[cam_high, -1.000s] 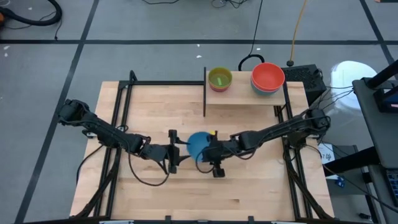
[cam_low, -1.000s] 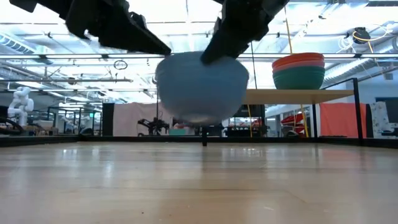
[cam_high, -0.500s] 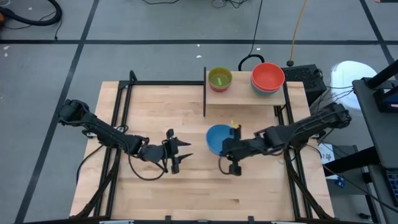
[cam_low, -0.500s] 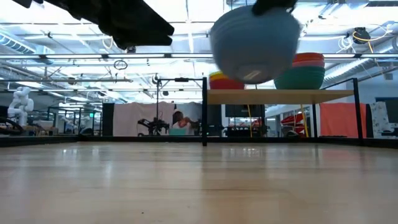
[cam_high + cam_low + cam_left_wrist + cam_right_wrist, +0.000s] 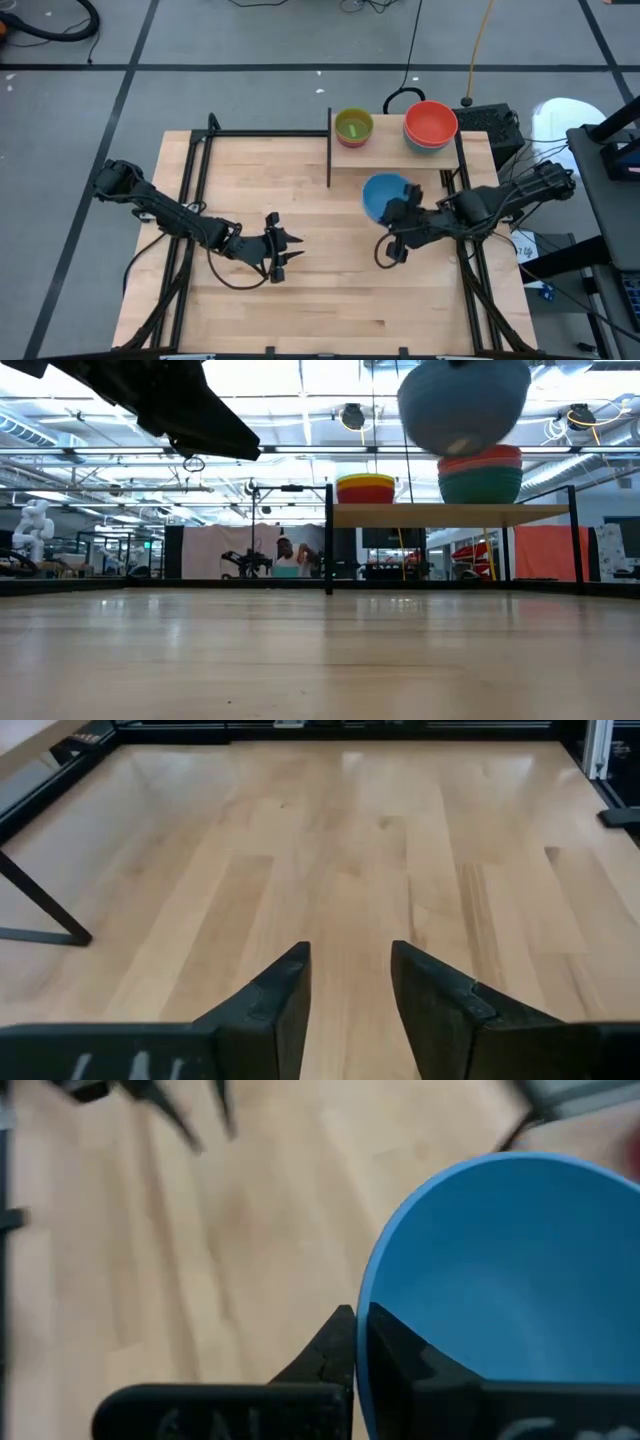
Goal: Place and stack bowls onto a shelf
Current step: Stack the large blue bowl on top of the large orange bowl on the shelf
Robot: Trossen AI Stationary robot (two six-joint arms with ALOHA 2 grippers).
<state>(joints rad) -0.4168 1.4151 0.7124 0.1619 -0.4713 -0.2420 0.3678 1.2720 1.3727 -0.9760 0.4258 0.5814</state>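
My right gripper (image 5: 399, 209) is shut on a blue bowl (image 5: 384, 194), held in the air just near of the shelf (image 5: 395, 166), a pale-wood board with a dark upright panel (image 5: 329, 148) on its left side. In the low view the blue bowl (image 5: 463, 405) hangs above shelf height. On the shelf stand a yellow bowl stack (image 5: 353, 127) and a red-orange bowl stack on teal (image 5: 431, 125). My left gripper (image 5: 286, 250) is open and empty over the table's middle, and its wrist view (image 5: 350, 990) shows only bare tabletop. My right gripper pinches the blue bowl's rim (image 5: 362, 1330) with one finger inside (image 5: 400, 1358) the bowl and one outside (image 5: 328, 1348). The fingers come from the table's right-near side. The bowl is lifted clear, roughly upright, its opening up.
The table's black metal frame (image 5: 190, 190) runs along the left and right sides. A black cable loop (image 5: 400, 98) and a dark box (image 5: 490, 122) lie behind the shelf. Bare wood (image 5: 330, 300) spreads toward the near edge.
My right gripper has carried the blue bowl up and toward the table's right and far edge, from beside my left gripper to just near of the shelf. The bowl stays upright. My left gripper has stayed about where it was.
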